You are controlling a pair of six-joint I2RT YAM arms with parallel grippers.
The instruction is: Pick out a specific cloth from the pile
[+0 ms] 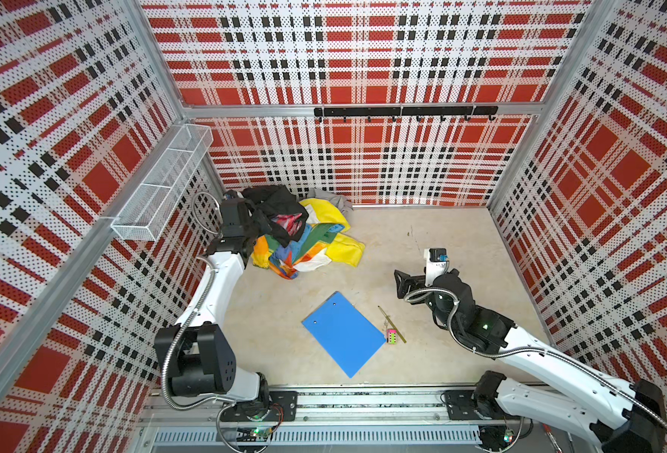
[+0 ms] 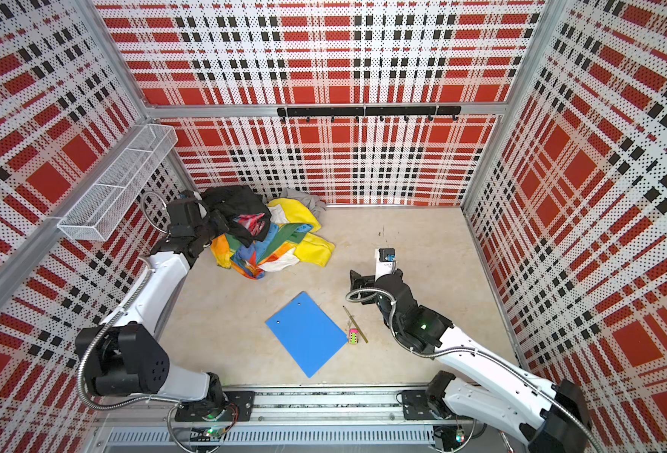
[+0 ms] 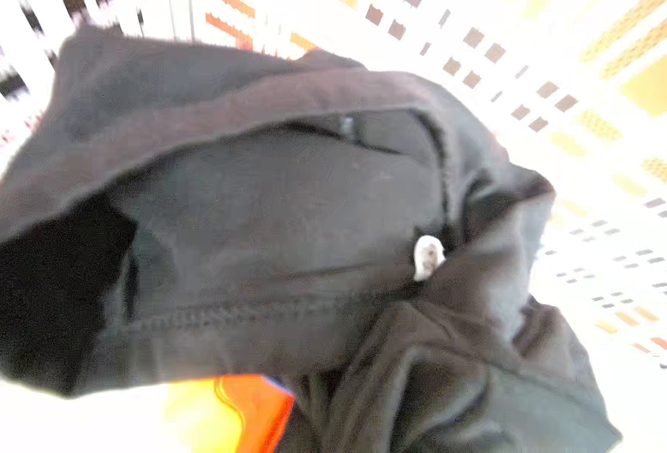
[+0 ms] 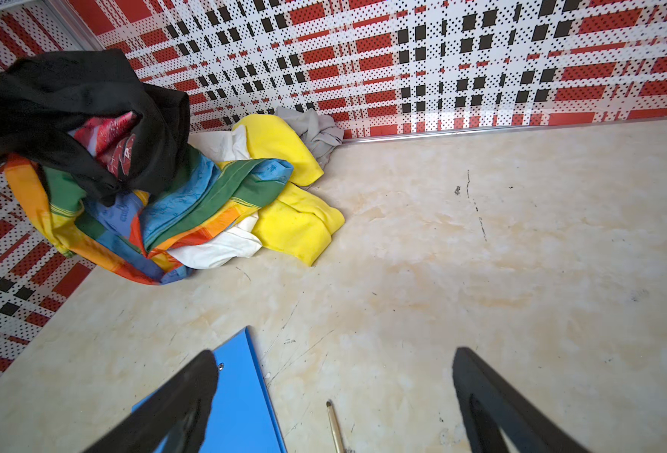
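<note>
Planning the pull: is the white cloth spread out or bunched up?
Bunched and mostly buried: only crumpled white cloth patches show beneath the rainbow cloth.

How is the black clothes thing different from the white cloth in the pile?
The black garment sits on top of the pile, bunched up high; the white cloth lies low, mostly buried under the rainbow cloth. The black garment shows a red-patterned lining; the white cloth is plain. Both are soft, wrinkled fabrics in the same heap.
</note>
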